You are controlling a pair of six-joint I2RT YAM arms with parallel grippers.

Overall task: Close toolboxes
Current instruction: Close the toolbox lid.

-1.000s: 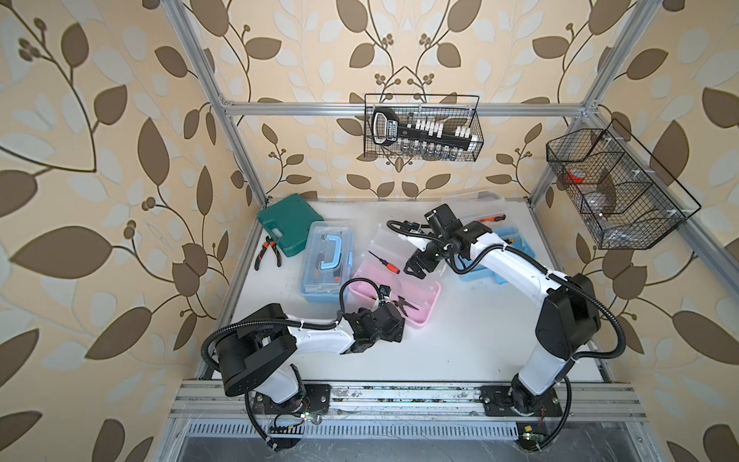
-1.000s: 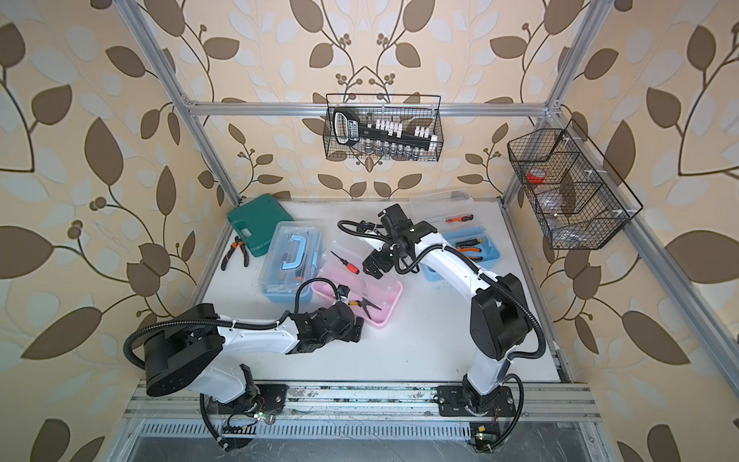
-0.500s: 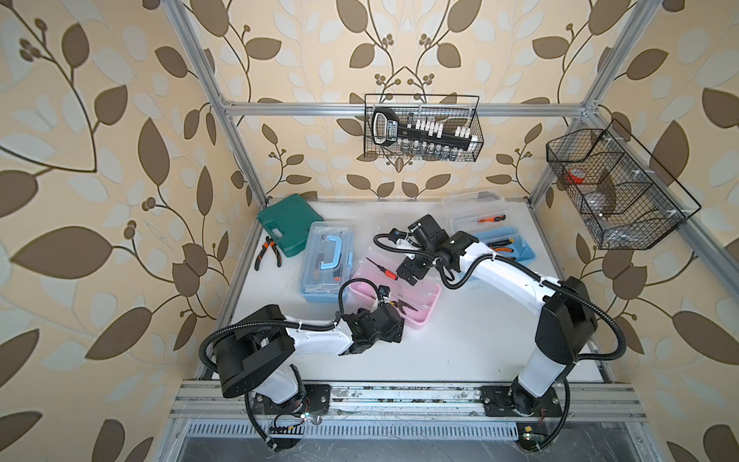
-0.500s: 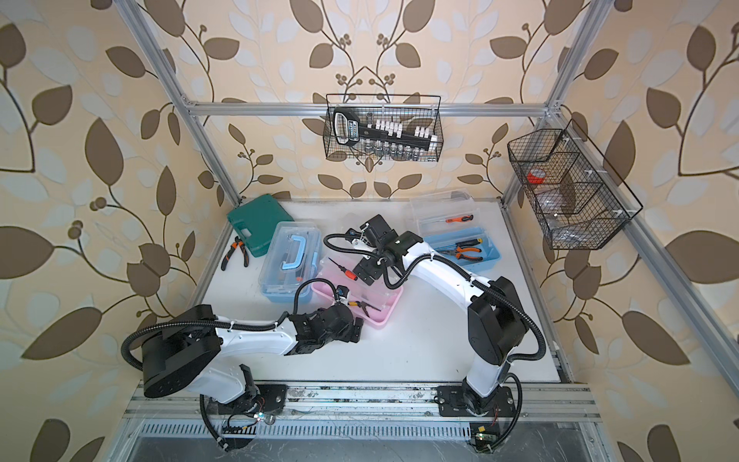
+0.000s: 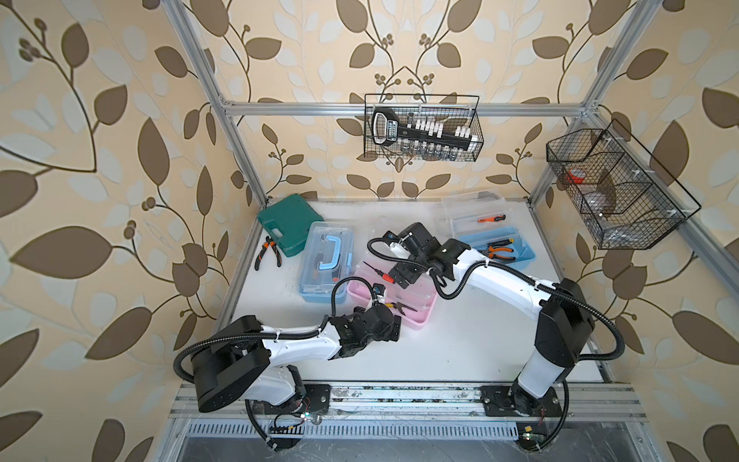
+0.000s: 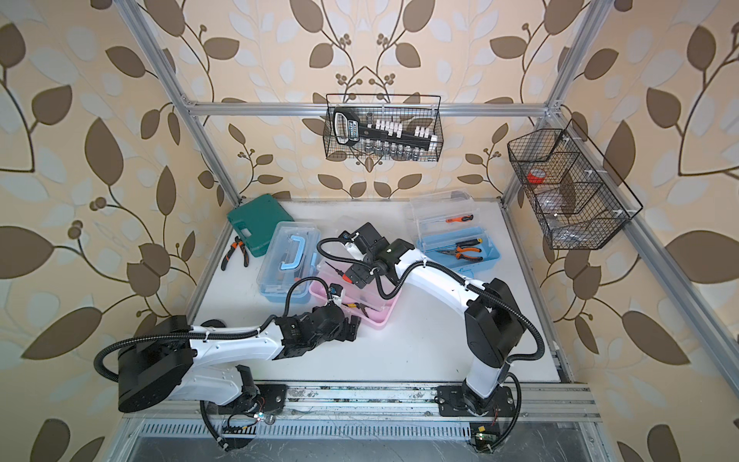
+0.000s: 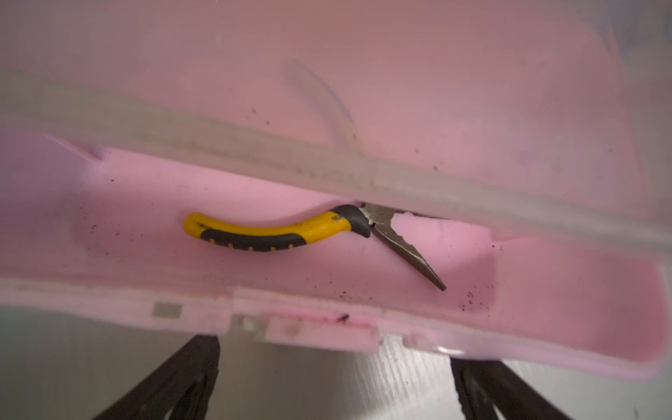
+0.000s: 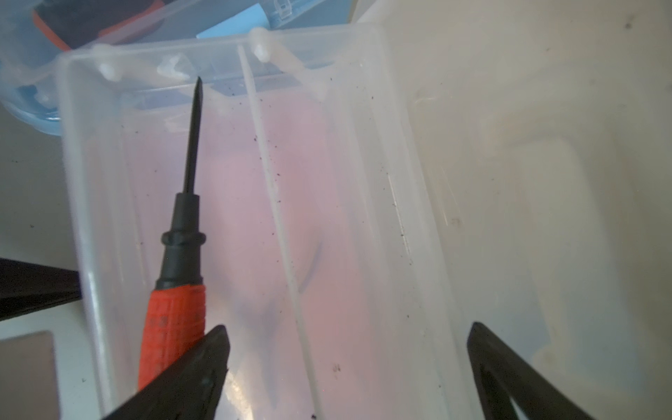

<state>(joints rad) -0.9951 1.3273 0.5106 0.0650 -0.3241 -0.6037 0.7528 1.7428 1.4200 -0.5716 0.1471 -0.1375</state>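
Toolboxes, L to R. Left side of desk (image 5: 460, 352), toward back: light-blue toolbox (image 5: 326, 262), clear top down, blue handle flat on it. Mid desk: pink toolbox (image 5: 422, 314), clear lid (image 7: 363, 91) part way down, not shut. Yellow-black pliers (image 7: 276, 231) inside, red screwdriver (image 8: 174, 312) on clear plastic up top. Back right corner: 2nd light-blue toolbox (image 5: 520, 248), top tipped back, wide open, orange pliers (image 5: 496, 252) inside.

Arms. L arm low, stretched along front of desk. left gripper (image 5: 394, 326) just at pink box's front edge by the latch, jaws spread wide, holding nothing. R arm bent over from front right. right gripper (image 5: 402, 276) over pink box's back part, jaws spread wide, nothing held, one finger (image 8: 189, 374) just beside screwdriver.

Vs 1 s ago: right gripper still over pink box, barely moved. L arm's elbow swung out left, gripper nearly same spot.
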